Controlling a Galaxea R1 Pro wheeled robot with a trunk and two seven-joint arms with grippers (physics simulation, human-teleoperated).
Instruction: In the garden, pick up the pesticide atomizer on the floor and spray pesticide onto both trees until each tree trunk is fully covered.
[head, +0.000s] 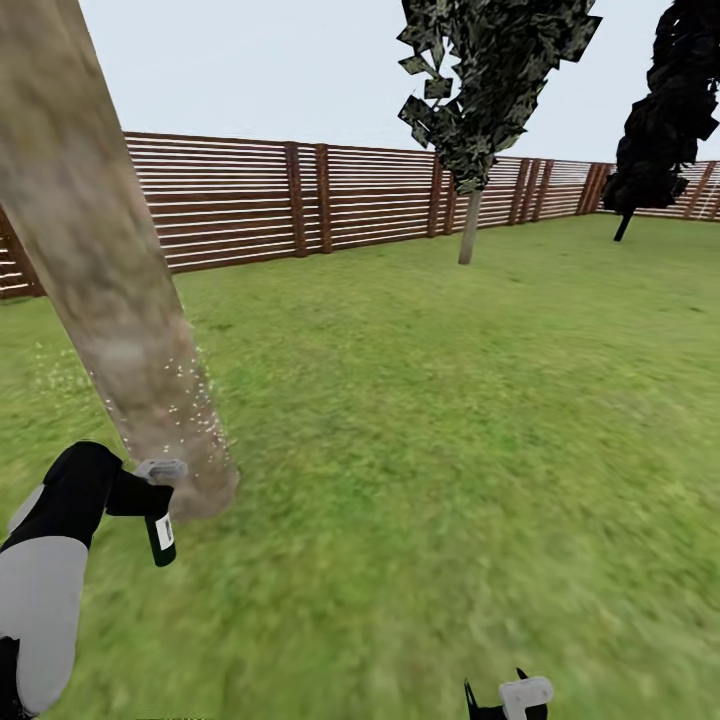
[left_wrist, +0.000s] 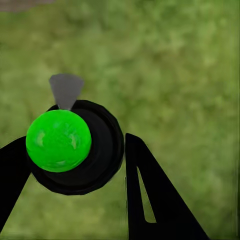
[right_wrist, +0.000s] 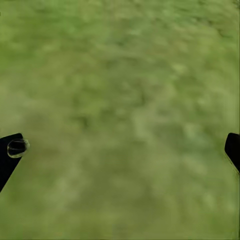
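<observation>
- At the foot of the leaning tree trunk (head: 105, 290), on the left of the head view, the left gripper (head: 140, 497) holds the pesticide atomizer (head: 160, 520) just beside the bark, its grey trigger head towards the trunk and its black body hanging down with the white label showing.
- In the left wrist view the fingers (left_wrist: 150, 195) sit on either side of the atomizer's round black body (left_wrist: 95, 160), closed against it, with a bright green ball (left_wrist: 58, 140) in front of it and grass beneath.
- Fine whitish pesticide specks (head: 190, 400) dot the lower trunk and the air and grass close around it.
- The right gripper (head: 505, 700) sits low at the bottom edge of the head view; in the right wrist view its fingertips (right_wrist: 11, 150) stand wide apart over bare grass, holding nothing.
- A second tree (head: 480, 110) stands upright well off across the lawn (head: 450, 420), near the brown slat fence (head: 260, 200).
- A dark tree (head: 660, 120) leans at the far right.
</observation>
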